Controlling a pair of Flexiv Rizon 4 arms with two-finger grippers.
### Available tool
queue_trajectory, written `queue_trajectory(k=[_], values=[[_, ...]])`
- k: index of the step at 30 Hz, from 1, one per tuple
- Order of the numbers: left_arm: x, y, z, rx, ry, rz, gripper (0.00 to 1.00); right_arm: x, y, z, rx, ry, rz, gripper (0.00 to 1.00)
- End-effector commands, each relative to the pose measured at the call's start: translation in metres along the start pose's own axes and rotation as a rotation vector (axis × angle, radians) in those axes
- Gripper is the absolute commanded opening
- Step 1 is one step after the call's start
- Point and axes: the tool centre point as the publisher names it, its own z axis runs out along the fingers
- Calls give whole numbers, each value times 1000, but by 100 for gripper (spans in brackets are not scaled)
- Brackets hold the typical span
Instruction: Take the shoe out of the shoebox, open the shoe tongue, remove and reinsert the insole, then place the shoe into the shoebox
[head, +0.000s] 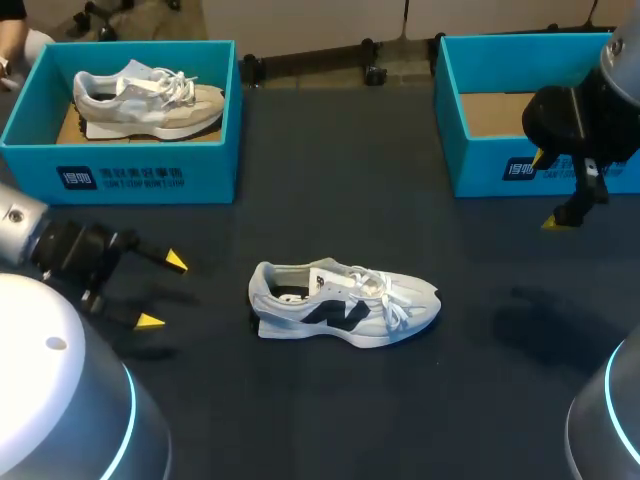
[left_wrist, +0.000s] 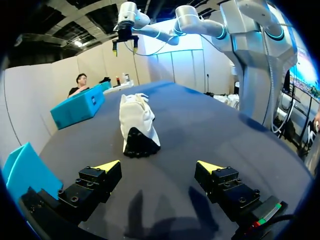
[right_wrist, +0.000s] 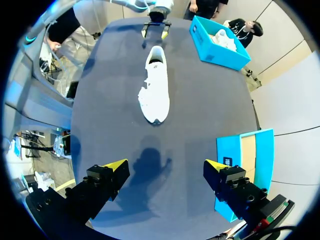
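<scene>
- Yellow-tipped fingers spread wide on the left gripper (head: 163, 291), which holds nothing. It hangs low over the dark bench (head: 330, 410) on the near left.
- Grey-and-white with a dark side mark, the shoe (head: 345, 303) stands on its sole mid-bench, already out of any box. It is at 3 o'clock from the left gripper and apart from it.
- Its long axis runs 9 to 3 o'clock, with the heel toward the left gripper and the toe pointing away. In the left wrist view the heel faces squarely down the line of the open fingers.
- Farther off, at about 2 o'clock from the shoe, the right gripper (right_wrist: 166, 165) hangs higher, also wide open and empty. It is in front of the empty shoebox (head: 480, 160).
- I judge the left arm the nearer one, well set to steady the heel. The right would have to come down at the tongue and laces.
- At the far left, a second shoebox (head: 150, 175) holds a beige shoe (head: 150, 100).
</scene>
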Motion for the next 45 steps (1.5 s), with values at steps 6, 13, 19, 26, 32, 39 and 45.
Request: queue_trajectory(k=[6,13,19,26,32,39,45], values=[[-3,4,7,29,-80,-74,100,-1,1,1,4,2,1,100],[-12,15,8,73,-166,-152,100,-1,1,1,4,2,1,100],[-17,28,14,78,-181,-174,100,-1,1,1,4,2,1,100],[-17,37,20,78,-181,-229,100,-1,1,1,4,2,1,100],[-14,38,22,81,-181,-233,100,-1,1,1,4,2,1,100],[-14,38,22,81,-181,-233,100,-1,1,1,4,2,1,100],[-14,38,22,81,-181,-233,100,-1,1,1,4,2,1,100]])
